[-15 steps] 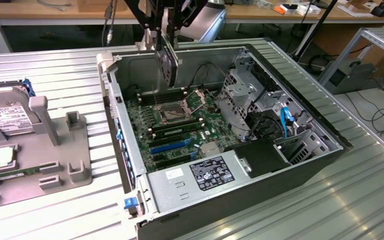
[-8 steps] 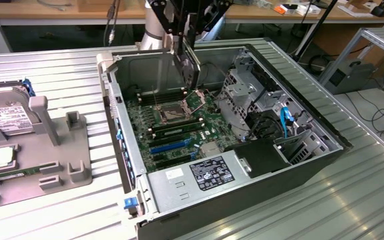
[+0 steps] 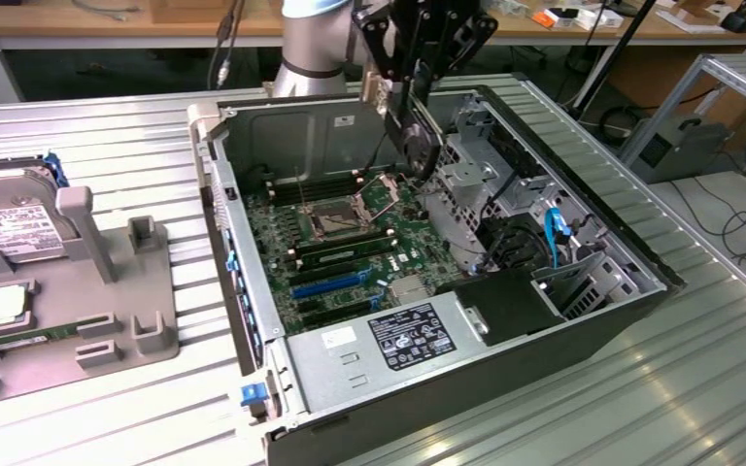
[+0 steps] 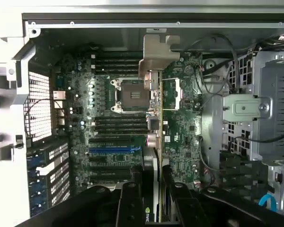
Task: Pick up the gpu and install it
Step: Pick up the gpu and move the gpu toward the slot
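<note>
Closest to the wrist camera, the claw [image 4: 154, 189] clamps the gpu [image 4: 154, 125], seen edge-on with its face hard to make out, over the motherboard [image 4: 180, 130]; in the exterior view both hang at twelve o'clock of the open computer case [image 3: 581, 223], the arm cut off, on a ribbed metal table [image 3: 684, 388] before a workbench [image 3: 88, 27].

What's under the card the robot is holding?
Under the gpu, held by the fingers, is the green motherboard: a square socket, dark slots, one blue slot. The strip right beneath the card is hidden by it.
</note>
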Robot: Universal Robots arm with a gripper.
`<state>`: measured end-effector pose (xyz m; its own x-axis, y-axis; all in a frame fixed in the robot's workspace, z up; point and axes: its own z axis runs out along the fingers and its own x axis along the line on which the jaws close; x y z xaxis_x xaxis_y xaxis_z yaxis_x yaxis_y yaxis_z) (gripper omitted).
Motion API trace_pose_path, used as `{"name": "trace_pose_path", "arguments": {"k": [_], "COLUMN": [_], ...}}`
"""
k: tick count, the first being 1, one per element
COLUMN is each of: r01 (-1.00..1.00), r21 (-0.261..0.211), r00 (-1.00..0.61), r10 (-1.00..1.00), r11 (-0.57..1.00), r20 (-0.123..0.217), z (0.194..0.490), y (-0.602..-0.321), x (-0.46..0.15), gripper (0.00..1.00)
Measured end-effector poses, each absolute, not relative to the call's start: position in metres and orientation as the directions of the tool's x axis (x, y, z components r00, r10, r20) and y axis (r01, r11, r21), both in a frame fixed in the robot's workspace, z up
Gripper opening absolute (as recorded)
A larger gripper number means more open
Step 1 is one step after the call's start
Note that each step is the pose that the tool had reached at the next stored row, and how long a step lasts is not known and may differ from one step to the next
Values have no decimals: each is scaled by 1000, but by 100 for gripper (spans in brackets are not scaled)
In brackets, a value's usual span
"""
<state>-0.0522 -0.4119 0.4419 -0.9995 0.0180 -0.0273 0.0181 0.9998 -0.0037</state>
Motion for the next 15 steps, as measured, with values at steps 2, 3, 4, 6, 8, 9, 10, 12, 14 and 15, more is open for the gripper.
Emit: {"name": "trace_pose_path", "arguments": {"k": [2,3,4,6,8,9,10,12,14,15], "r01": [18,18,18,18,18,18,18,18,18,18], "r21": [-6,-7,-8,-10,-11,-12,-13,-13,-13,-13], "r00": [-999,-999,-999,-999,-999,-999,-999,-999,-999,-999], "r10": [18,18,18,18,18,18,18,18,18,18], "r11": [1000,1000,1000,1000,1000,1000,1000,1000,1000,1000], "r20": [-27,-27,-27,-27,-27,-27,-27,-27,-27,-27], "z": [437,436,433,428,423,419,415,415,415,415], "y": [-413,-413,-413,-414,-415,-416,-417,-417,-417,-417], "x": [-40,-38,-36,-34,-33,-32,-31,-30,-30,-30], "gripper": [27,27,27,27,27,27,27,27,27,27]}}
